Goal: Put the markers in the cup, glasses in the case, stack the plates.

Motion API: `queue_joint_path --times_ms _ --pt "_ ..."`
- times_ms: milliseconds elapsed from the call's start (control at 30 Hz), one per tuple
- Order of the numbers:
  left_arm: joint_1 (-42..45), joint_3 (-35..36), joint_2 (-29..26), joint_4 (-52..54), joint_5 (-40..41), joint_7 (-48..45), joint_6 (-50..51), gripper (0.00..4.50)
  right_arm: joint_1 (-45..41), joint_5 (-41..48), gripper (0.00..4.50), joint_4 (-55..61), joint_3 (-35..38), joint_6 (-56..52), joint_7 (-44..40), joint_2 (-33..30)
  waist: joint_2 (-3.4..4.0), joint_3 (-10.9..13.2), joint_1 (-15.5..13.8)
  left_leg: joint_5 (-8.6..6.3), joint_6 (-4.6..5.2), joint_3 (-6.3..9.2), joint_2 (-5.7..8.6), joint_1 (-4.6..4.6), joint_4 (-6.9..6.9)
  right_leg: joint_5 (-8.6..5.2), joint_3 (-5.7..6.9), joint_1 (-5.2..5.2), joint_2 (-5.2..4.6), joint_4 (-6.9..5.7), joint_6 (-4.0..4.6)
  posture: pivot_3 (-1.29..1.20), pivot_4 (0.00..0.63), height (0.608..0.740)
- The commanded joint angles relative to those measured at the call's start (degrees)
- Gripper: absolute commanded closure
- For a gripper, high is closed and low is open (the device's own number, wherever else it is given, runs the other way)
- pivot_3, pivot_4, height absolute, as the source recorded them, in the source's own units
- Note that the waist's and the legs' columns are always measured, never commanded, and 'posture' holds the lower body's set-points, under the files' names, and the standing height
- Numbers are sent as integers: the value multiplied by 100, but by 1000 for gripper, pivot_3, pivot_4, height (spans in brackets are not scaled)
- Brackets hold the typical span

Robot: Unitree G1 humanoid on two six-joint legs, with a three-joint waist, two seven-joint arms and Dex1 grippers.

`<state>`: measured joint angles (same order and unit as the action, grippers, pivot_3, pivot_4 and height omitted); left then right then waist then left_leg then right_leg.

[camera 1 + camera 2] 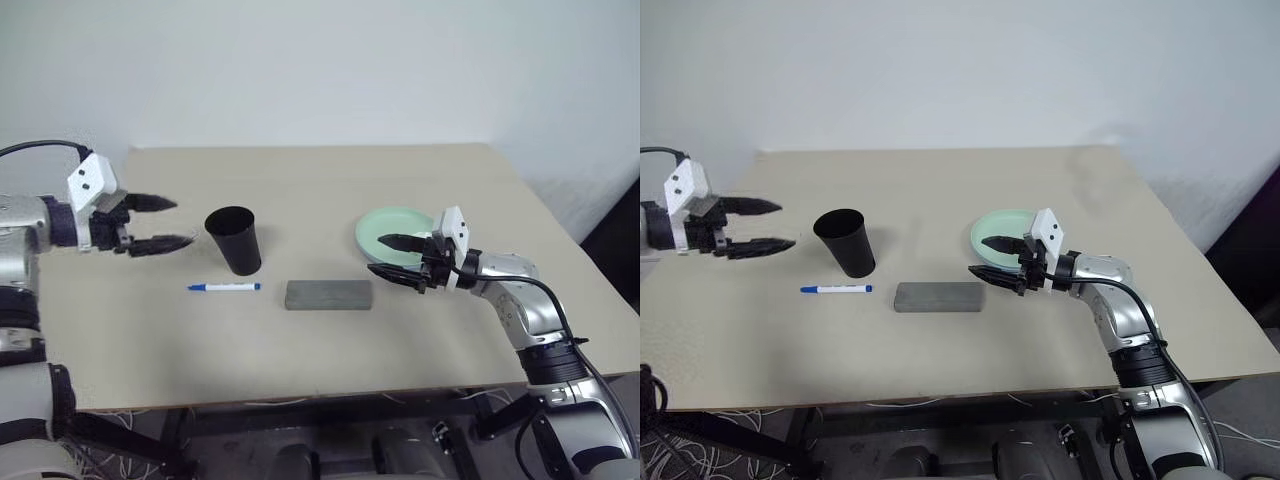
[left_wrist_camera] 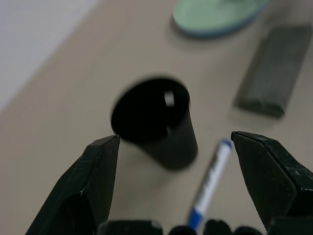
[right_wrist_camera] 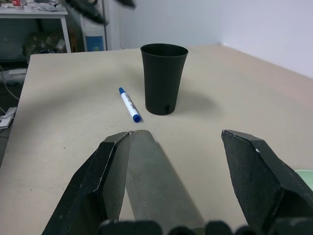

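Observation:
The black cup (image 1: 233,240) stands upright left of the table's middle; a small white bit (image 2: 169,99) shows inside it. One marker (image 1: 224,287) lies flat just in front of the cup. Beside the marker, the grey case (image 1: 328,294) lies shut. The mint green plate (image 1: 392,228) rests on the light blue plate, whose rim (image 2: 208,34) peeks out beneath. My left gripper (image 1: 183,222) hangs open and empty left of the cup. My right gripper (image 1: 378,254) is open and empty over the plates' near edge, pointing at the case. The glasses are out of view.
The beige table (image 1: 150,350) ends at a white wall behind. Its front edge (image 1: 300,398) runs close to the robot. A white desk (image 3: 34,14) with clutter stands past the table's left end.

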<state>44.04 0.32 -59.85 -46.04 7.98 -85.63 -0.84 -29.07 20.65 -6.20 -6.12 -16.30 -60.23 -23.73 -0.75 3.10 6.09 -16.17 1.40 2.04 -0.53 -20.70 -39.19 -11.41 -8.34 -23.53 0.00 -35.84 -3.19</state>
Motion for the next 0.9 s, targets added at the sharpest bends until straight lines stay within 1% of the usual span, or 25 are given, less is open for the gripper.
queue_joint_path --times_ms 33,167,467,633,800,900 --pt "274 -331 -109 -259 -470 -173 -323 631 -201 40 1274 18 60 112 -43 26 -1 0 2 0 0 0 0 -1 -1 0 0 0 0 0 0 0 0 740" --pt "433 -720 23 -705 -972 -109 -724 631 -206 26 1274 -46 50 142 -54 41 -2 0 2 0 0 -2 -1 -4 1 0 -1 -4 0 1 0 0 0 740" --pt "1086 -1251 817 -1798 -1724 237 -1097 631 -222 26 1274 -58 42 139 -16 47 -4 0 -33 0 1 -4 1 -10 -1 1 -3 -8 0 1 -1 0 0 740" --pt "1298 -1383 1099 -2266 -2033 498 -1244 631 -190 22 1274 -41 64 140 0 18 -5 0 -24 0 1 -3 0 -12 0 1 -3 -11 2 0 -2 0 0 740" --pt "1376 -1496 1373 -2562 -2346 1014 -1424 631 -139 14 1274 -22 83 135 22 -26 -6 0 -33 0 1 -2 1 -13 -2 1 -3 -10 2 -1 -3 0 0 740" --pt "1397 -1507 1476 -2662 -2420 1078 -1420 631 -119 15 1274 4 88 129 34 -34 -8 0 -34 0 1 -1 1 -13 -3 2 -3 -10 2 -2 -3 0 0 740"
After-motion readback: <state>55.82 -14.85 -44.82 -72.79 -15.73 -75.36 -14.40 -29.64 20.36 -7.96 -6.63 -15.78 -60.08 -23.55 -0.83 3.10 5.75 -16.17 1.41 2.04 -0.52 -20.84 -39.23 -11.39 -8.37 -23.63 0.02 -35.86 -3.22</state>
